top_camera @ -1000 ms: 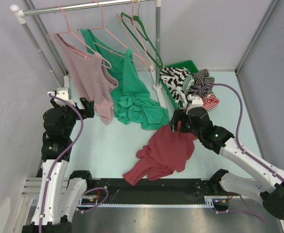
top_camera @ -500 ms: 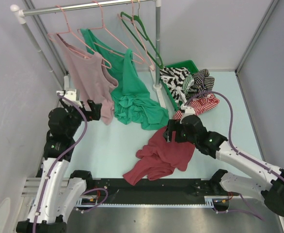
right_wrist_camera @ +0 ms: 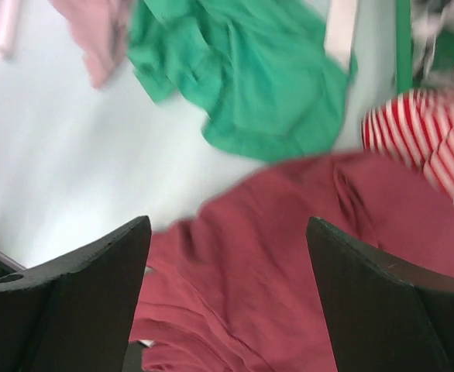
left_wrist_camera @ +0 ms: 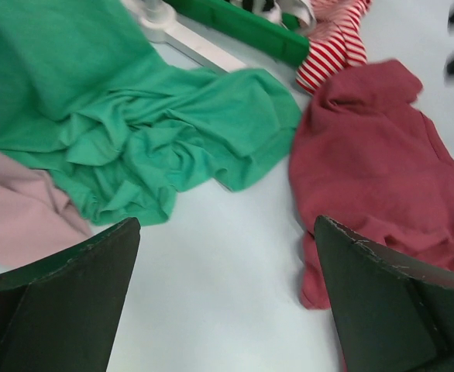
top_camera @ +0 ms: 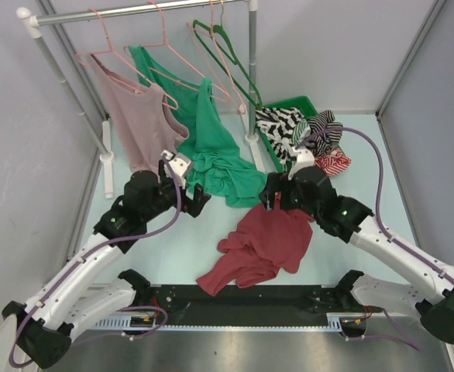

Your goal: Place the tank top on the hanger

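Right under the right gripper [top_camera: 271, 200] lies the tank top [top_camera: 262, 244], a maroon crumple flat on the table [top_camera: 188, 240], and the jaws stand spread wide with nothing between them. On the right wrist view the gripper [right_wrist_camera: 227, 225] hovers over the cloth's far edge, maroon [right_wrist_camera: 289, 256] filling the gap between the two fingers.

Over to the left gripper [top_camera: 191, 191]: jaws also spread wide, empty, held over bare table. From its own camera [left_wrist_camera: 227, 225] the tank top [left_wrist_camera: 374, 155] sits ahead and off to its right, close to the right finger but apart from it.

Just beyond both grippers the green top [top_camera: 219, 163] pools on the table, its hem near the maroon cloth. Left of that hangs the pale pink top [top_camera: 138, 124]. A red-striped cloth [top_camera: 335, 161] lies beyond the right gripper, beside the green bin [top_camera: 289, 103].

Farthest back, well apart from both grippers, the hanger [top_camera: 209, 56] hangs thin and pink on the rail [top_camera: 134, 11].
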Controlling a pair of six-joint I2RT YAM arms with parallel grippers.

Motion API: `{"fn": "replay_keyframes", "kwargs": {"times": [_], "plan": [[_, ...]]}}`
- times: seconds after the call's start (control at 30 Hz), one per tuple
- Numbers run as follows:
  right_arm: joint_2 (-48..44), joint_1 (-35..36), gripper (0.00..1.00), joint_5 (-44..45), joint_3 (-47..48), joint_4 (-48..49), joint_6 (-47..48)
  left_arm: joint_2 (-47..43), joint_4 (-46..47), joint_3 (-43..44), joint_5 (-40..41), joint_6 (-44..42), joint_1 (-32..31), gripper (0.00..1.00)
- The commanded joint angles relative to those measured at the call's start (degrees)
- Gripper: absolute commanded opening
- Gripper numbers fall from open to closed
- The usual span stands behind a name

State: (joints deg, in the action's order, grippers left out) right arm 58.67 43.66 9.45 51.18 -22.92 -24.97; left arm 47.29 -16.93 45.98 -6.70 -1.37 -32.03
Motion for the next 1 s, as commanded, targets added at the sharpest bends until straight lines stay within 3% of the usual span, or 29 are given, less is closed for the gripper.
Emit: {"fn": "replay_keyframes", "kwargs": {"times": [0.0, 0.13, 0.37, 0.63, 0.97], "plan": [[-0.93, 0.29, 0.85, -0.74, 13.14, 2.16, 8.43, 1.58, -1.61, 2.19, -3.32, -2.15, -2.59, 0.99], [2.93, 0.46, 0.76, -5.22, 23.07, 7.52, 13.18, 0.7, -2.41, 1.49, 1.76, -2.15, -2.86, 0.99], [16.63, -0.94, 0.72, -14.53, 40.21, 14.65, 17.67, -0.71, -2.58, 0.87, 6.61, -2.15, -2.86, 0.99], [33.5, -5.25, 0.67, -18.51, 56.13, 14.04, 17.76, -0.35, -3.2, 1.22, 6.61, -1.53, -2.86, 0.99], [44.15, -9.64, 0.65, -18.86, 67.9, 10.19, 17.32, -1.5, -3.29, 1.05, 8.28, -1.62, -2.86, 1.0]]}}
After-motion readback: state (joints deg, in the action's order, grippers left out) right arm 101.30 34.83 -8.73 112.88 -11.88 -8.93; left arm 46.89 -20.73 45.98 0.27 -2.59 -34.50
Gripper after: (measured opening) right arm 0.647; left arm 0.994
